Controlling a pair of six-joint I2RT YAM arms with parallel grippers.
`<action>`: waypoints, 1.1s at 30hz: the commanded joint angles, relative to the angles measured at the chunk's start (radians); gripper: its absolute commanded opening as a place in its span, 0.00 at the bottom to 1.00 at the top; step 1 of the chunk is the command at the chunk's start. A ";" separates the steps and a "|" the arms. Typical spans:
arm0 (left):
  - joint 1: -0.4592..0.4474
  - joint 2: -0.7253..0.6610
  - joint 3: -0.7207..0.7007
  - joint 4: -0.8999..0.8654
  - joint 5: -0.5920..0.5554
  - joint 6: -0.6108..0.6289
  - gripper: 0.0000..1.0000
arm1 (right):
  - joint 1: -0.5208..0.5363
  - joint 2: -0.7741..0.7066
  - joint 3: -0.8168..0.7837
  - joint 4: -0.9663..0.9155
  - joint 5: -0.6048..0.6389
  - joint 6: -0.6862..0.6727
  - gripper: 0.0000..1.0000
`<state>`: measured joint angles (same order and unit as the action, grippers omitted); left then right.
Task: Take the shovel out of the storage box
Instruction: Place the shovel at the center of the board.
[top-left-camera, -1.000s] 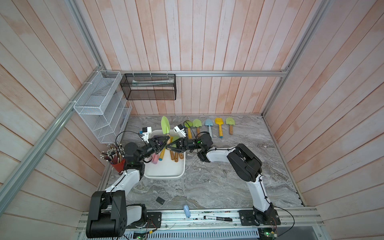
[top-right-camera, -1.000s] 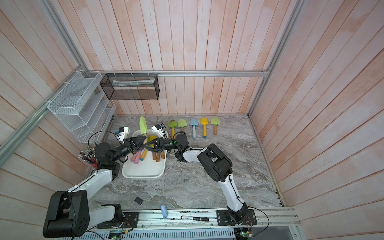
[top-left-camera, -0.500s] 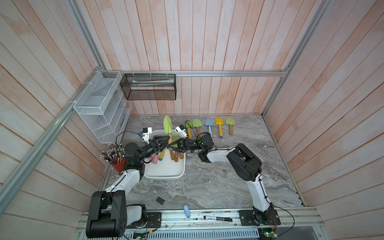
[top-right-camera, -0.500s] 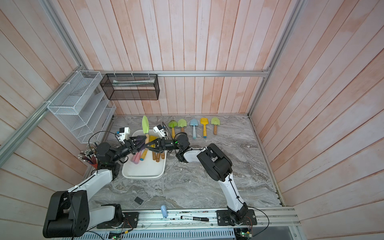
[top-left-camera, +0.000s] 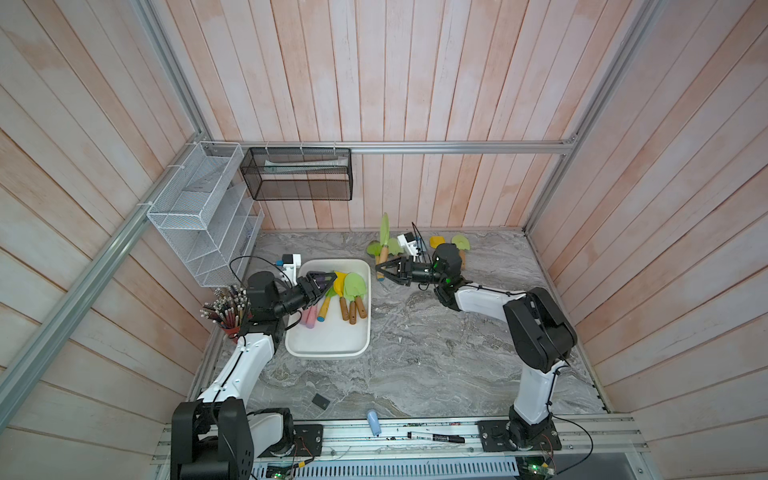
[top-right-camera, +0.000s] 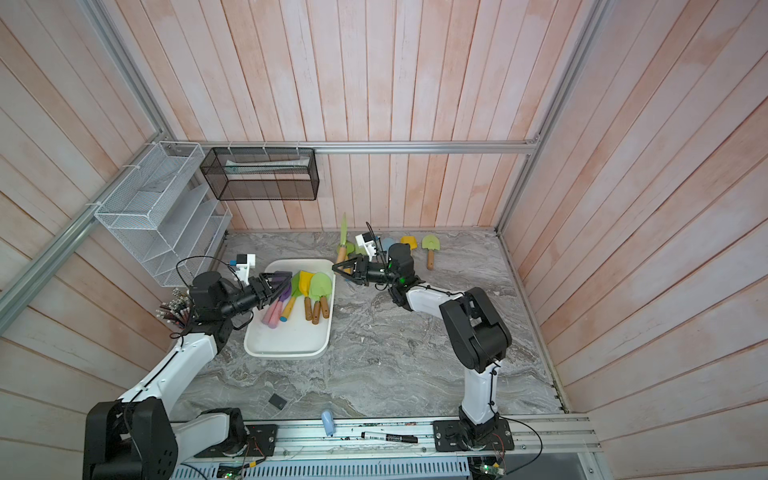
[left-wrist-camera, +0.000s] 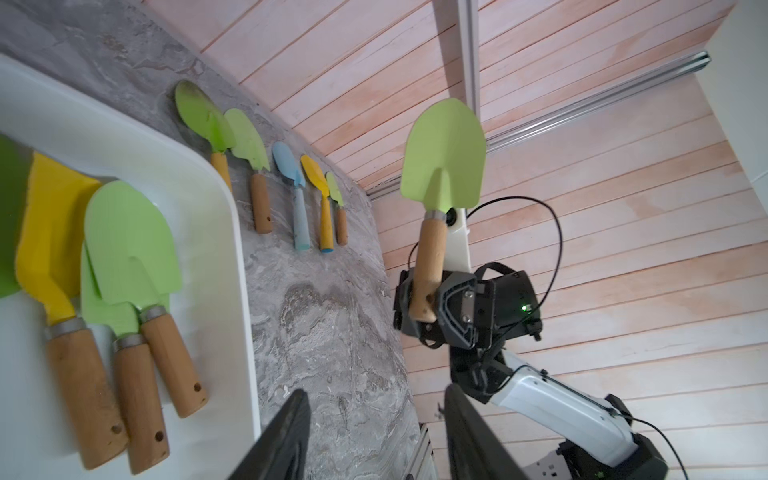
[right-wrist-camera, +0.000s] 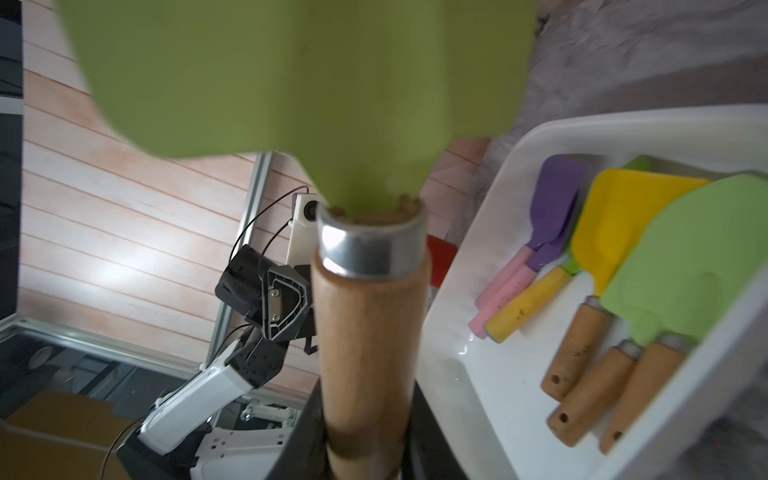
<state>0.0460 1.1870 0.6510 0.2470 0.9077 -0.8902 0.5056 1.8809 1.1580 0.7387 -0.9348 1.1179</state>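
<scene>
My right gripper (top-left-camera: 379, 272) (top-right-camera: 338, 270) is shut on the wooden handle of a green shovel (top-left-camera: 384, 230) (top-right-camera: 343, 230). It holds the shovel upright above the table, just past the far right corner of the white storage box (top-left-camera: 328, 338) (top-right-camera: 286, 340). The right wrist view shows the handle (right-wrist-camera: 370, 332) clamped between the jaws. My left gripper (top-left-camera: 328, 276) (top-right-camera: 282, 276) (left-wrist-camera: 376, 399) hovers open and empty over the far left part of the box. Several shovels (top-left-camera: 353, 286) (left-wrist-camera: 129, 241) still lie in the box.
A row of shovels (left-wrist-camera: 291, 174) lies on the table by the back wall. A white wire rack (top-left-camera: 199, 216) and a black mesh basket (top-left-camera: 299, 178) hang on the walls. A red cup of pencils (top-left-camera: 224, 309) stands left of the box. A black marker (top-left-camera: 434, 437) lies on the front rail.
My left gripper opened and let go of the green shovel. My right gripper closed on its handle and carried it rightward, from over the box to beside it.
</scene>
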 joint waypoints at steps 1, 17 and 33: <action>-0.001 0.011 0.006 -0.119 -0.038 0.103 0.54 | -0.064 -0.030 0.047 -0.460 0.139 -0.308 0.17; -0.014 0.016 0.011 -0.253 -0.084 0.232 0.54 | -0.291 -0.028 0.195 -1.041 0.722 -0.697 0.17; -0.015 0.016 -0.020 -0.265 -0.078 0.264 0.54 | -0.429 0.166 0.375 -1.249 1.067 -0.846 0.17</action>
<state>0.0334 1.2060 0.6506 -0.0116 0.8291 -0.6502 0.0776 2.0033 1.4891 -0.4511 0.0578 0.3157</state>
